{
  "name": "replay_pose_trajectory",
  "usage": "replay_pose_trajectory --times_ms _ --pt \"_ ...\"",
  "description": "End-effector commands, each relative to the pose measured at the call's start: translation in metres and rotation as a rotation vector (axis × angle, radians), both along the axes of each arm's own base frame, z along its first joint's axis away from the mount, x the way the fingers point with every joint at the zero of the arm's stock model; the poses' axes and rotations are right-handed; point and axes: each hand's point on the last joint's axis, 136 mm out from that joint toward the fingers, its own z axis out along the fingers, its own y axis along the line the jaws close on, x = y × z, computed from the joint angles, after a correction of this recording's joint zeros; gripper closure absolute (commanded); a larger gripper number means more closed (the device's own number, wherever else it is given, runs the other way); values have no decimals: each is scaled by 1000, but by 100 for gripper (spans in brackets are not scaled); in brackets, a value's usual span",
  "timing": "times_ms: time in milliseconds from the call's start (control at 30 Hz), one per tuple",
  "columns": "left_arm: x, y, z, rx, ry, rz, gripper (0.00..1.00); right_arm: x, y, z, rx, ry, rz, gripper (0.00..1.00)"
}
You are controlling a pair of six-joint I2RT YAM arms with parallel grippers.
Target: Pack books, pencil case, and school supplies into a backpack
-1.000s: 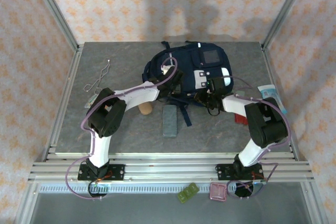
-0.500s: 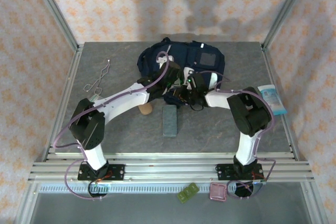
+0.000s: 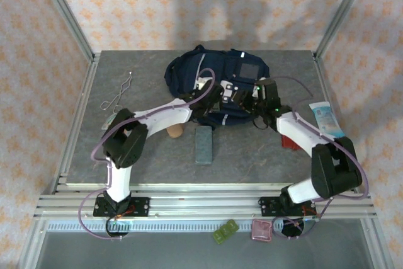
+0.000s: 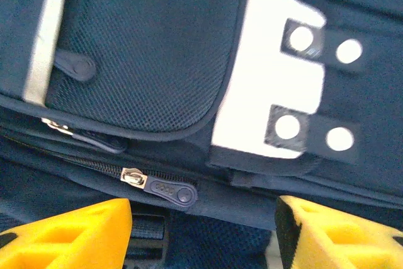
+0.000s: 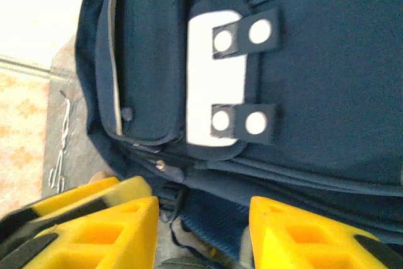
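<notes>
The backpack [image 3: 217, 75] lies at the far middle of the counter [image 3: 252, 155], and both arms reach onto its near edge. The step in hand looks like getting the bag open: the zip along that edge reads as closed, and the grey-blue flat case [image 3: 204, 145] and the tan case [image 3: 174, 131] lie unpacked on the counter just in front. The left pincer [image 4: 203, 212] hovers with its fingers spread apart and empty, a zipper pull [image 4: 157, 187] just ahead of it. The right pincer [image 5: 203, 206] is likewise parted, gripping nothing. Next, one pincer probably needs to pinch that small pull squarely while the other steadies the fabric
</notes>
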Motion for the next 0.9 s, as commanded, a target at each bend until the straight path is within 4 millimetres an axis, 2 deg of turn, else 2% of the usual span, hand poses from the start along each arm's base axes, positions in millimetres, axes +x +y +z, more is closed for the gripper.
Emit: replay_pose_trajectory --times_ms 0,133,233,400,533,667,800,867 --pt "-4 7 -22 61 69 34 34 -9 -28 -32 -83 81 -66 58" --pt "9 14 -23 119 35 88 31 -5 -29 -39 -72 91 -76 58" --pt "17 10 -24 142 34 92 31 -2 -29 -41 -69 92 -83 58" --pt "23 11 -41 192 56 105 31 -1 -29 -44 -63 97 -90 59" --pt "22 24 -57 253 87 128 40 -1 -29 -47 -58 101 -88 59" --pt "21 35 -54 228 78 149 61 -1 -29 -52 -62 109 -93 59" --pt "20 44 -45 227 68 160 65 -1 -30 -57 -65 119 -99 60" --pt "18 46 -41 225 66 161 71 -1 -31 -59 -64 123 -105 60"
